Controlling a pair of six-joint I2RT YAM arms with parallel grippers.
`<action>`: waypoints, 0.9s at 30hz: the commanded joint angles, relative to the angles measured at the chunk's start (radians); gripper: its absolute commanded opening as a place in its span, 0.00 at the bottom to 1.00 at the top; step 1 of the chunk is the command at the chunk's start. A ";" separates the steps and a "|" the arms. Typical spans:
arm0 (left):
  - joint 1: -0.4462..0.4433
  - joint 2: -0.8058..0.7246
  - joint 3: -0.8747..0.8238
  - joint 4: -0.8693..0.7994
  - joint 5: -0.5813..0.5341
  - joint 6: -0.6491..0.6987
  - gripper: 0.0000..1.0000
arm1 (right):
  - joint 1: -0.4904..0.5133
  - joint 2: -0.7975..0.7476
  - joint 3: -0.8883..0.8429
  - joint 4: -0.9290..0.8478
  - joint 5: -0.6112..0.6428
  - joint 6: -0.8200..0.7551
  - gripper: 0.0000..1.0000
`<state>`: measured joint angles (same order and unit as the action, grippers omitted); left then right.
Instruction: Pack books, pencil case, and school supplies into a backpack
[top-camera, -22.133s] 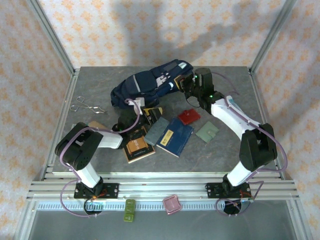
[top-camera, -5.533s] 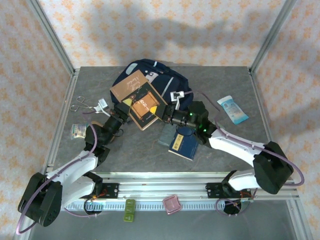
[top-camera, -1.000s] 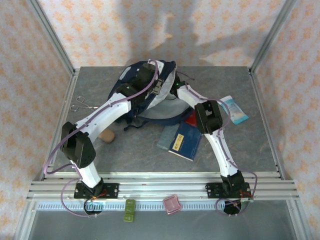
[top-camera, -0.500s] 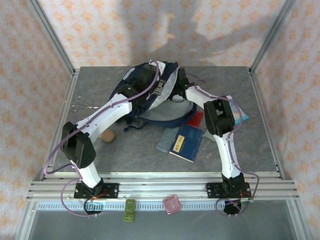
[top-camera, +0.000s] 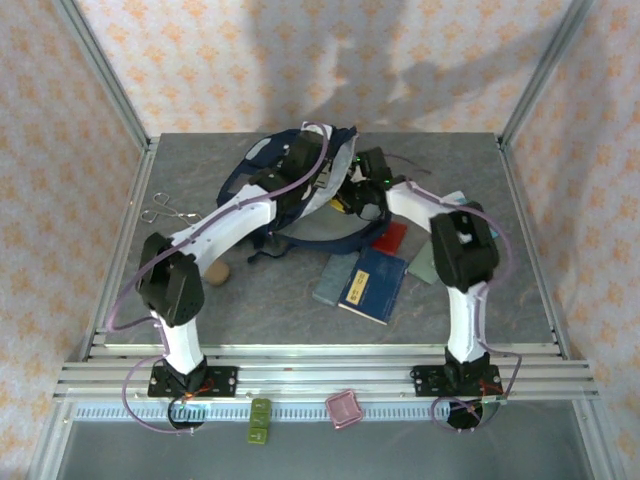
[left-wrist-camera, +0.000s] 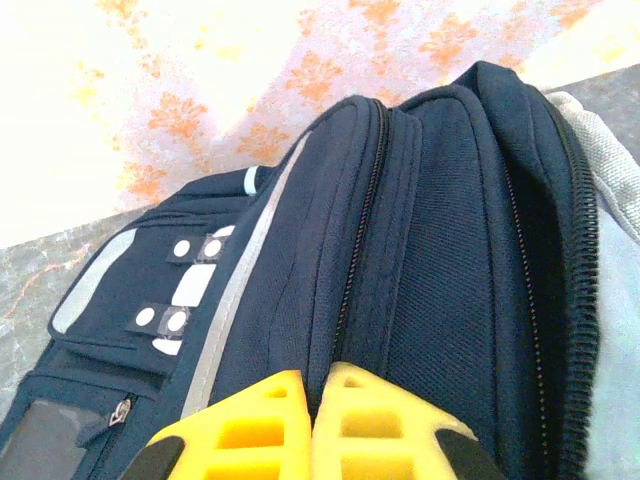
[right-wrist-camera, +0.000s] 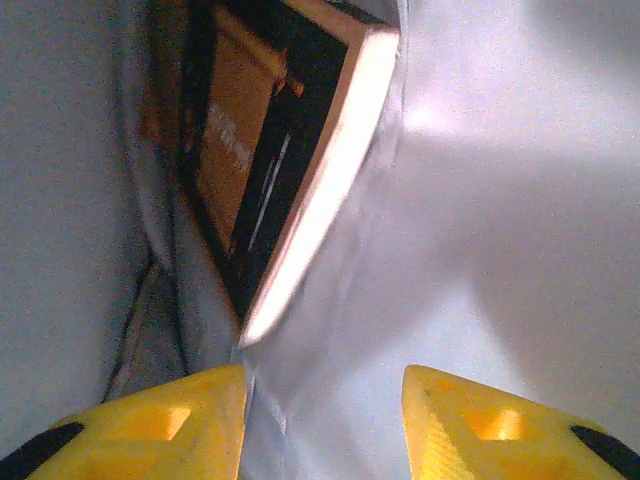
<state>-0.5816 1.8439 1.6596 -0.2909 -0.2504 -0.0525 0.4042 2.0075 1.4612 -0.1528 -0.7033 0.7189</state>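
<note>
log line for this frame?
left claw: shut on backpack | right claw: open, inside backpack | brown book: in backpack | navy book, pencil case: on table

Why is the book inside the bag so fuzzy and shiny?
Right wrist view: the brown book is blurred, likely by the arm's motion, and its page edge glares white; left wrist view: the backpack is sharp, but the wall is washed out.

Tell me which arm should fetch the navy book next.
Right. The right end effector is open, empty, nearer the navy book; the left end effector is shut on the backpack, probably holding it open.
</note>
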 joint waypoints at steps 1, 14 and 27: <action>0.031 0.086 0.111 0.074 -0.131 -0.033 0.00 | -0.022 -0.222 -0.106 -0.013 0.137 -0.084 0.45; -0.005 0.091 0.081 0.010 0.073 -0.117 0.41 | -0.055 -0.807 -0.607 -0.157 0.376 -0.044 0.56; -0.114 -0.239 -0.571 0.275 0.635 -0.414 0.52 | -0.073 -1.082 -0.981 -0.140 0.416 0.082 0.60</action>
<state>-0.6865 1.6188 1.1786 -0.1371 0.1600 -0.3386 0.3386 0.9333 0.5167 -0.3294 -0.3286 0.7639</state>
